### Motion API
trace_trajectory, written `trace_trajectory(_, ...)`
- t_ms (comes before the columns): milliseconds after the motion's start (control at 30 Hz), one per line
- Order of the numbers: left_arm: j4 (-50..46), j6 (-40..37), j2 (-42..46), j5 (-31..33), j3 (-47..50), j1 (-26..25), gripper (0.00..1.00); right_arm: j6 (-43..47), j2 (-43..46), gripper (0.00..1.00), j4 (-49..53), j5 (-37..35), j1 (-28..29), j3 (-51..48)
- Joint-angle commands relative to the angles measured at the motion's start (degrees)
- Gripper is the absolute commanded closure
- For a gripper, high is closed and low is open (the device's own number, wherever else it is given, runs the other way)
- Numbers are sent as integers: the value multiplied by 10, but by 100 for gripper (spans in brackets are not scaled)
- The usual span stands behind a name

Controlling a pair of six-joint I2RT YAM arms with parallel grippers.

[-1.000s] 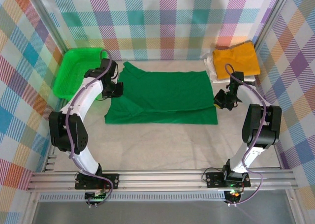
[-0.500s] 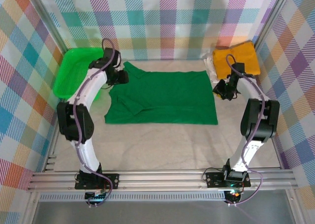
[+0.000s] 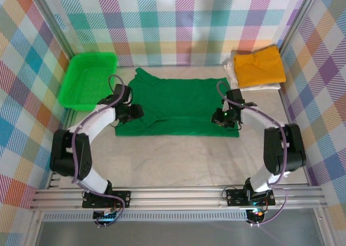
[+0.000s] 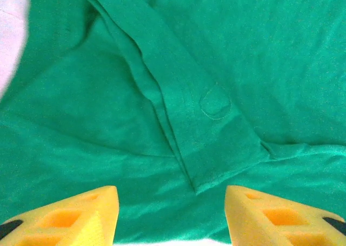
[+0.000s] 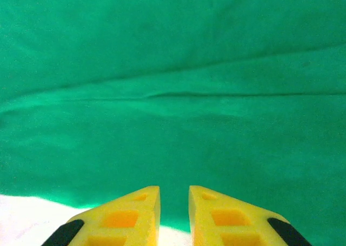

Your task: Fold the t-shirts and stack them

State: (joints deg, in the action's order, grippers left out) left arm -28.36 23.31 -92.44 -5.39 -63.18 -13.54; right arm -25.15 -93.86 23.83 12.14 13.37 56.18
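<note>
**A:** Both arms have swung in from the far corners of the green shirt [image 3: 184, 102] toward its lower edge in the top view. The left claw [image 3: 133, 112] now sits over the lower-left part and the right claw [image 3: 220, 119] over the lower-right.

**B:** Has the shirt shifted?

**A:** Hardly. It lies spread flat at mid-frame on the surface [image 3: 178, 165], much as half a second ago.

**B:** Is either claw holding anything?

**A:** No. From the left wrist, the left claw [image 4: 170, 216] gapes wide and empty just above the cloth. A sleeve [image 4: 184, 127] lies folded across the body ahead of it. From the right wrist, the right claw [image 5: 174, 213] is all but closed, with only a sliver of gap and no cloth visible in it. It hangs over the hem, where pale surface shows at lower left.

**B:** So what does it mean?

**A:** I'd judge the arms are lining up for the next fold, ready to pinch the near edge. The yellow shirt [image 3: 260, 66] already rests folded on the white shirt [image 3: 231, 75] in the upper right, so green looks like the last one to fold.
</note>
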Motion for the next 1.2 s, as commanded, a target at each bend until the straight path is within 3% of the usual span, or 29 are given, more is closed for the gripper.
trace_trajectory(0, 40, 10, -48, -16, -26, -7, 43, 27, -14, 78, -51, -3, 14, 4)
trace_trajectory(233, 51, 15, -135, -5, -85, -10, 43, 33, -22, 77, -51, 0, 15, 18)
trace_trajectory(333, 49, 15, -158, 0, -100, -10, 54, 31, -19, 77, -46, 1, 15, 21)
trace_trajectory(433, 51, 17, -171, 7, -105, -11, 74, 27, -14, 76, -45, 3, 14, 17)
trace_trajectory(600, 65, 19, -179, 10, -105, -13, 79, 25, -7, 76, -46, 4, 13, 13)
trace_trajectory(633, 65, 19, -183, 9, -109, -14, 91, 23, -7, 76, -46, 5, 12, 13)
trace_trajectory(667, 67, 20, -185, 8, -112, -15, 96, 22, -7, 76, -46, 5, 13, 14)
trace_trajectory(1000, -1, 2, -238, 40, -227, -32, 100, 18, -5, 75, -38, 9, 13, 22)
trace_trajectory(1167, -67, -17, -310, 41, -347, -42, 88, 17, -6, 74, -36, 14, 13, 26)
